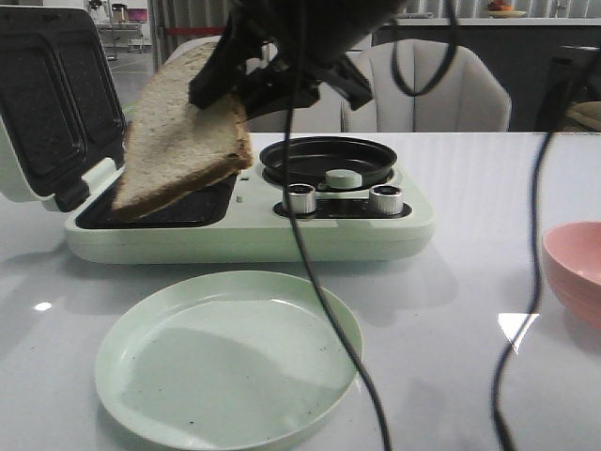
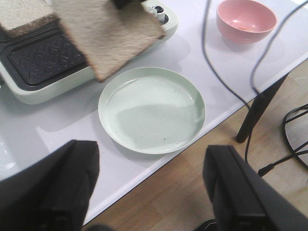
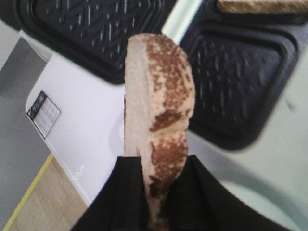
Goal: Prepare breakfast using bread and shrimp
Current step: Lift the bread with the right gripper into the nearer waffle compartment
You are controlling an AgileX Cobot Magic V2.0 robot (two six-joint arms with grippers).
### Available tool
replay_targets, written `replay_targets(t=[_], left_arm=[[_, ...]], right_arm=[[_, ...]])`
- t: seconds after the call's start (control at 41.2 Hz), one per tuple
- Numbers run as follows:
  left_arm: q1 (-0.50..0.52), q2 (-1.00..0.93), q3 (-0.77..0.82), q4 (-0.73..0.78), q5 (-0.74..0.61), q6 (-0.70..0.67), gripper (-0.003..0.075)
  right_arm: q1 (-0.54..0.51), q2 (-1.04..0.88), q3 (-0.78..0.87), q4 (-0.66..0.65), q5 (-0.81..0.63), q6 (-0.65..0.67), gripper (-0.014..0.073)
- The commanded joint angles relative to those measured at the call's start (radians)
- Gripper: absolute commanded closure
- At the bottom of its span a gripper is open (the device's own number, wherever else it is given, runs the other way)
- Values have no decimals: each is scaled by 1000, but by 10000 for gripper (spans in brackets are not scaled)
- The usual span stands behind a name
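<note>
Right fingers (image 3: pixel 156 192) clench tilted bread slice (image 1: pixel 183 141) over sandwich maker (image 1: pixel 244 235), left fingers (image 2: pixel 144 187) released; slice could slip, missing green plate (image 1: pixel 225 357).

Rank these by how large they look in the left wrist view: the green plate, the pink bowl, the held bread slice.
1. Green plate, largest.
2. Held bread slice; it hangs nearer the camera and is cut off by the picture's edge, so this placing is unsure.
3. Pink bowl, smallest.
</note>
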Motion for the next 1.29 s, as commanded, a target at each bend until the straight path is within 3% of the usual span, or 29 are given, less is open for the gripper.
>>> replay_targets(t=[0.0, 0.243, 0.316, 0.437, 0.51, 0.729, 0.923, 1.069, 1.264], left_arm=[[-8, 5, -25, 1, -82, -3, 213], [-8, 5, -25, 1, -82, -3, 213], [-8, 5, -25, 1, -82, -3, 213], [-8, 5, -25, 1, -82, -3, 213], [-8, 5, -25, -7, -80, -3, 213], [-8, 5, -25, -21, -78, -3, 213], [-8, 5, -25, -13, -78, -3, 213], [-8, 5, -25, -11, -78, -3, 213], [-8, 5, -25, -11, -78, -3, 213]], right_arm=[[10, 52, -149, 60, -27, -17, 587], [10, 254, -387, 73, -36, -17, 554], [10, 293, -428, 72, -46, -17, 441], [9, 326, -447, 67, -95, -17, 146], [2, 326, -447, 48, -104, -17, 69], [-57, 292, -447, 9, -18, -17, 64], [-82, 193, -447, -126, 95, 29, 64], [-38, 87, -442, -353, 172, 118, 64], [91, -91, -325, -696, 170, 298, 64]])
